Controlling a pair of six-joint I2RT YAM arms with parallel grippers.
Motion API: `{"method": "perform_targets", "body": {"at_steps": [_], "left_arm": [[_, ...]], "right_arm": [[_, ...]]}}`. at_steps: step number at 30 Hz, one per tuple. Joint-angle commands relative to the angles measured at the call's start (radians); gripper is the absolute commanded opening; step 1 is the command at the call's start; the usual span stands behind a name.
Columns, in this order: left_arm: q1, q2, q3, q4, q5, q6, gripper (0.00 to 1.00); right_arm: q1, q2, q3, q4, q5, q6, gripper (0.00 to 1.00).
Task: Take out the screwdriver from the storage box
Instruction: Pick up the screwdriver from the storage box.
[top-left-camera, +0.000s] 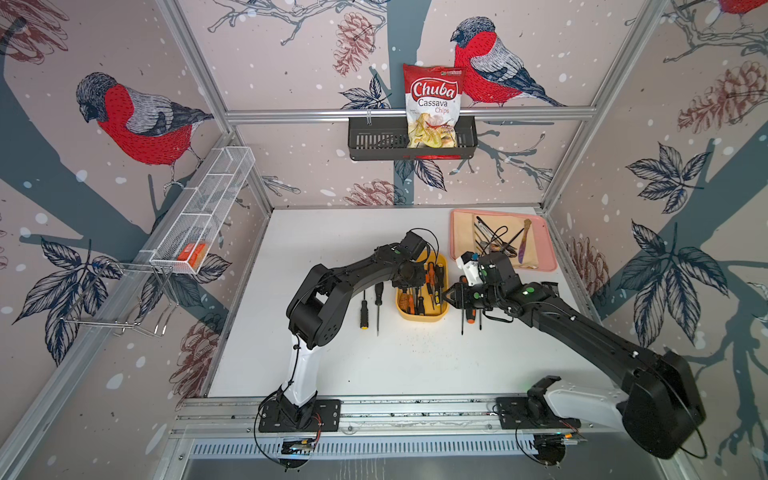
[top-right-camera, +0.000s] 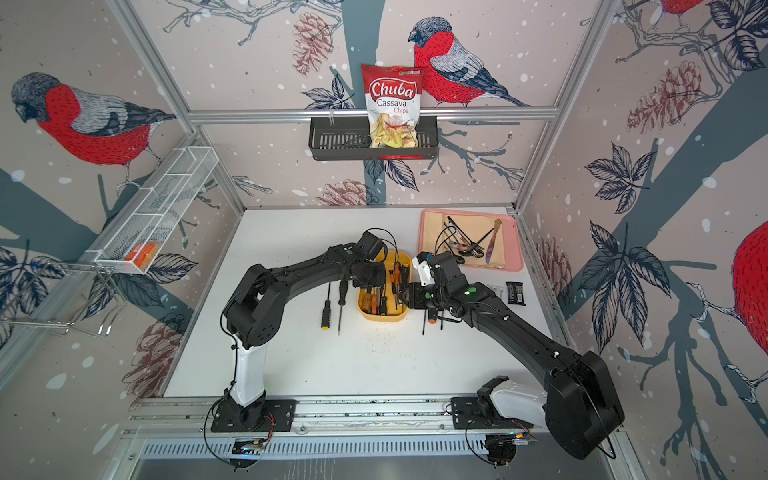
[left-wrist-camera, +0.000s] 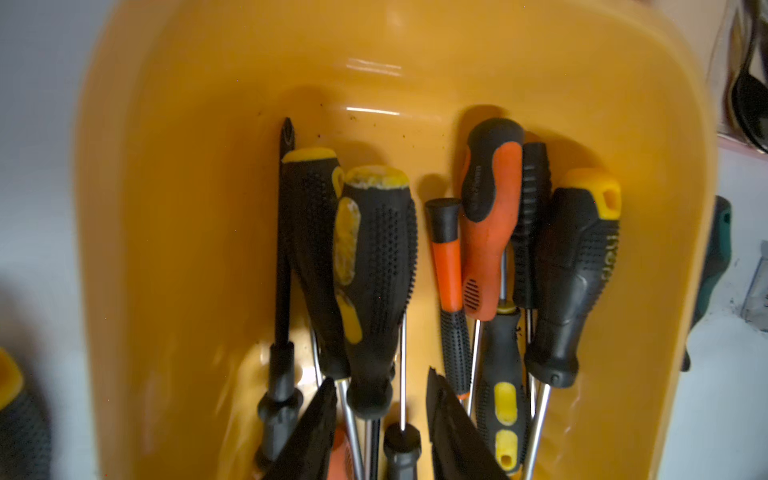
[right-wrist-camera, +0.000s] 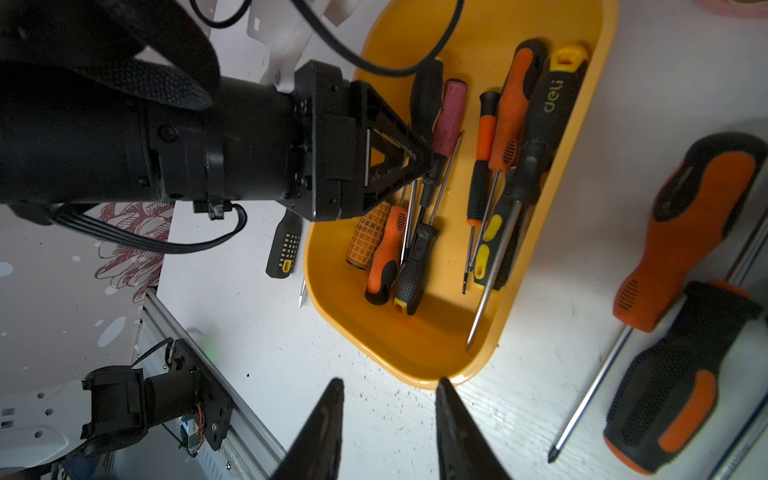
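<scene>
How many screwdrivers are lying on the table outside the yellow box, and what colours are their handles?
Orange-and-black screwdrivers: 2
Black-with-yellow screwdriver: 1
Plain black screwdriver: 1
Green-and-black screwdriver: 1
Total: 5, all lying outside the storage box.
</scene>
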Motion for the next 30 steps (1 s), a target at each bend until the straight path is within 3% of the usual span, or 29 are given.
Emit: {"method": "perform_targets", "body": {"at_steps": [1,16,30], "left_arm": [[-0.002,0.027,0.031,-0.053,-0.041,0.004,0.36],[-0.007,0.054,0.065,-0.076,-0.048,0.020,0.14],[-0.009,-0.141,0.007,-0.140,-0.045,0.090,0.12]], "right_arm": [[-0.010,-0.012,-0.010,0.016,-0.022,-0.013,0.38],[-0.042,-0.026,-0.045,0.033,-0.039,-0.015,0.37],[-0.021,0.007,-0.020,0.082,-0.045,0.029,0.37]]}}
